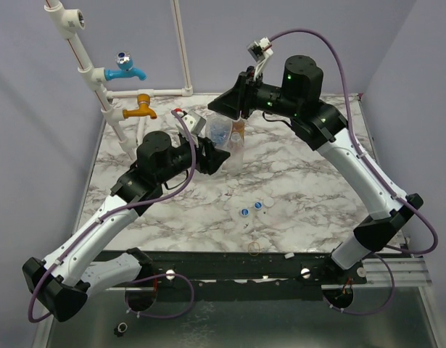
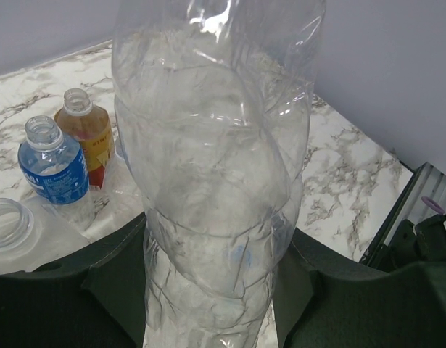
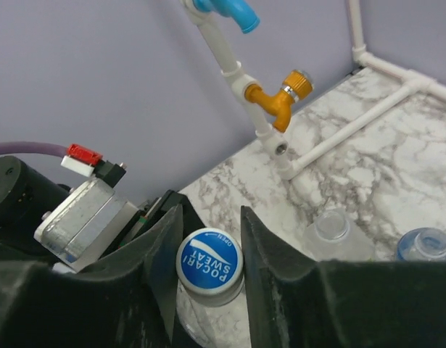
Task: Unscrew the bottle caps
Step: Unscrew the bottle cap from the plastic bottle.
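Cap: Pocari Sweat cap (image 3: 209, 262) pinched between fingertips of right hand (image 3: 210, 235), which is grasping it.
Bottle: clear crumpled bottle (image 2: 215, 145) between fingers of left hand (image 2: 212, 286), clenched round its body.

Desk (image 1: 302, 181) has a white-and-grey marble top, with plain lilac-grey walls (image 1: 339, 36) at the back and both sides. White pipe frame (image 1: 83, 61) stands back left, blue tap (image 1: 125, 70) above an orange tap (image 1: 141, 110). Lighting's soft and even.

— What do you look like?
— My arms (image 1: 353, 163): white shells, black joints (image 1: 304, 72), small green lights (image 1: 287, 75). Purple cables (image 1: 302, 30) run along both. My right gripper (image 3: 210, 226) has matte black fingers (image 3: 277, 279).
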Available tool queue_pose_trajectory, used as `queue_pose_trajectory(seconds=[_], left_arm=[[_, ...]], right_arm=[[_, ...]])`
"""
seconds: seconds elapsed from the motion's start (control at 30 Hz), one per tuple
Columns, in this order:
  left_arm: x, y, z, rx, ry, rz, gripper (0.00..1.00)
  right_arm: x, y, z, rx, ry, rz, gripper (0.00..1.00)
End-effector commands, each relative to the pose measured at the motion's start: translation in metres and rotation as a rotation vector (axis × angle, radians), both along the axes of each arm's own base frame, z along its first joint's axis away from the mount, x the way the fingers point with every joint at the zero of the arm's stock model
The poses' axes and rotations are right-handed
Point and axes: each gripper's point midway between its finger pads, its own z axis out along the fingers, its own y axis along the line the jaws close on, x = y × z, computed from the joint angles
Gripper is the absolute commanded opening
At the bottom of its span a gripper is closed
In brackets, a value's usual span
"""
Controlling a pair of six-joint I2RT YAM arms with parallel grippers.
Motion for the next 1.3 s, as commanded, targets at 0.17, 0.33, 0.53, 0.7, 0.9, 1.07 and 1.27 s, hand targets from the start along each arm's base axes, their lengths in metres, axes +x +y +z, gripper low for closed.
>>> queue_pose_trajectory(seconds=[0.17,0.33,0.53,0.7,0.9,1.07,1.27], left_arm=[[-0.007,-0.005,0.011,-0.041,-0.031,-0.048,0.11],[-0.033,-0.019,0.029,-0.100,-0.075,-0.216,0.12],[-0.095,-0.033,0.047,-0.165,-0.087,-0.573,0.12],[-0.105,-0.033,0.050,-0.168,-0.090,-0.626,0.12],[-0.089,-0.030,0.046,-0.145,-0.118,-0.541,0.12],[-0.047,-0.022,0.036,-0.085,-0.167,-0.324,0.13],[0.002,-0.002,0.026,-0.032,-0.178,-0.044,0.13]], right_arm=[[-0.012,0.002,0.014,0.037,-0.060,0.050,0.07],[-0.060,0.001,0.034,0.081,-0.182,0.276,0.00],[-0.144,-0.021,0.045,0.129,-0.326,0.679,0.00],[-0.158,-0.029,0.039,0.110,-0.337,0.751,0.01],[-0.103,-0.023,0.046,0.059,-0.292,0.383,0.89],[-0.040,-0.030,0.056,0.053,-0.178,0.019,1.00],[-0.008,-0.024,0.034,0.004,-0.068,-0.112,0.97]])
